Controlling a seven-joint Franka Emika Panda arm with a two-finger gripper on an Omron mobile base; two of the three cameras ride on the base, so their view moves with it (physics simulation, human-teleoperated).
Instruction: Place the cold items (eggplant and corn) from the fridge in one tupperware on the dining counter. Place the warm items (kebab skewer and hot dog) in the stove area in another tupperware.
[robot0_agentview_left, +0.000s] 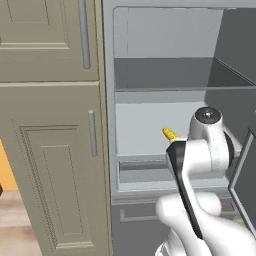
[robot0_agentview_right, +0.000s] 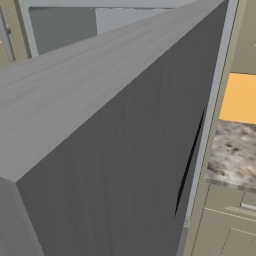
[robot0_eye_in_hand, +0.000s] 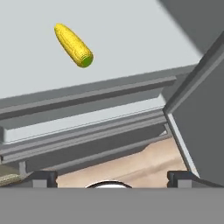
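The gripper (robot0_eye_in_hand: 112, 177) stood wide apart, grasping nothing, while the corn (robot0_eye_in_hand: 73, 45) lay on the pale fridge shelf (robot0_eye_in_hand: 131, 39) at about eleven o'clock in the hand view, well apart from it.

No text, label, brand, number or sign can be read anywhere in these pictures. The fridge (robot0_agentview_left: 170, 75) walls and shelf are plain grey, the cabinet doors (robot0_agentview_left: 50, 150) are plain beige, the fridge door (robot0_agentview_right: 115, 150) is a bare grey slab, and the corn (robot0_eye_in_hand: 73, 45) carries no sticker or mark.
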